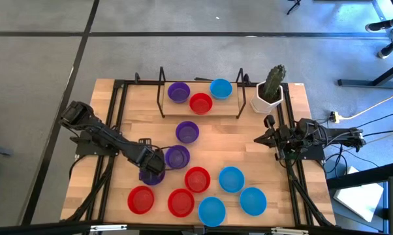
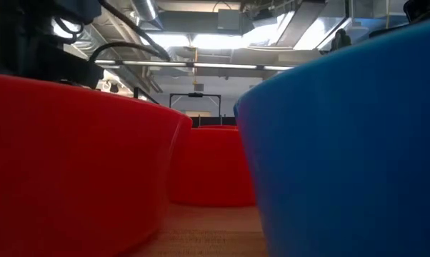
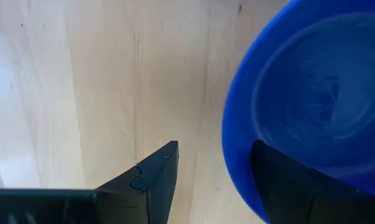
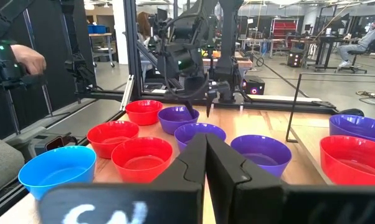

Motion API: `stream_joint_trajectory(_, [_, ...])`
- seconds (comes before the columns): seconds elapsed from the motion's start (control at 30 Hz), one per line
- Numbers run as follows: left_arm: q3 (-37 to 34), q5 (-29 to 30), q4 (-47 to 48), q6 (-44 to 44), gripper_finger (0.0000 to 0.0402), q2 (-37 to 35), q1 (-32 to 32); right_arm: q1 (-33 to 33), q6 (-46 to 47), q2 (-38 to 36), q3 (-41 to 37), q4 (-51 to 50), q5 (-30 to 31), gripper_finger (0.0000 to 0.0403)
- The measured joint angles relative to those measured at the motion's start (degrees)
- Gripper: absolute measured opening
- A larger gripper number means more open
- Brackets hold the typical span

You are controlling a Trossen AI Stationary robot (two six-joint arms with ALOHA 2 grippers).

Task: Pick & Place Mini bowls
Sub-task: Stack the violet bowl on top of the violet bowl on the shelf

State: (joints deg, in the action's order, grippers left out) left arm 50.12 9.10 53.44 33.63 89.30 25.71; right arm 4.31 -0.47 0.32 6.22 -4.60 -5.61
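Note:
Mini bowls in purple, red and light blue stand on the wooden table [image 1: 118,117]. Three more sit on the black rack at the far edge: purple [image 1: 178,91], red [image 1: 200,103] and blue [image 1: 220,88]. My left gripper [image 1: 151,166] is open, low over the near-left purple bowl [image 1: 151,176], beside another purple bowl [image 1: 177,156]. In the left wrist view the left gripper [image 3: 212,155] straddles this bowl's rim [image 3: 234,162]. My right gripper [image 4: 206,149] is shut and waits at the table's right edge [image 1: 268,137], touching nothing. My left gripper comes from above, with one finger [image 3: 287,186] inside the purple bowl and the other finger [image 3: 156,177] outside its rim [image 3: 231,143]. I cannot tell whether either finger touches the wall. The bowl sits flat on the table.
Red bowls [image 1: 197,179], [image 1: 141,200], [image 1: 181,202] and blue bowls [image 1: 231,179], [image 1: 252,200], [image 1: 211,211] crowd the near edge. A third purple bowl [image 1: 187,132] sits mid-table. A white pot with a cactus [image 1: 271,88] stands at the far right corner. A person's hand [image 4: 25,59] shows beyond the table.

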Motion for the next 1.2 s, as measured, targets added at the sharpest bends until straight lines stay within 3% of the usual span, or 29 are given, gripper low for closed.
stream_joint_trajectory(0.33, [0.0,1.1,-4.1,-3.7,0.018,0.0,0.0,0.0,0.0,0.0,0.0,0.0,0.0,0.0012])
stream_joint_trajectory(0.43, [0.0,1.6,-4.0,-4.4,0.0142,0.0,0.0,0.0,0.0,0.0,0.0,0.0,0.0,0.0012])
stream_joint_trajectory(0.6, [0.0,1.2,-3.7,-5.9,0.0027,0.0,-0.1,0.0,-0.5,0.0,0.0,0.0,0.0,0.0012])
stream_joint_trajectory(0.8, [2.6,1.4,1.5,-9.2,0.0007,-1.3,-1.5,0.0,-1.5,0.0,0.0,0.0,0.0,0.0012])
stream_joint_trajectory(0.9, [5.3,2.7,3.6,-12.8,0.0005,-4.7,-1.8,0.0,-1.5,0.0,0.0,0.0,0.0,0.0012])
stream_joint_trajectory(1.03, [7.7,10.3,2.6,-16.4,0.0004,-13.2,-1.2,0.0,-1.5,0.0,0.0,0.2,0.1,0.0012])
stream_joint_trajectory(1.2, [2.4,11.5,-8.2,-20.2,0.0004,-28.1,-0.9,0.0,-1.7,0.0,0.0,0.2,0.2,0.0012])
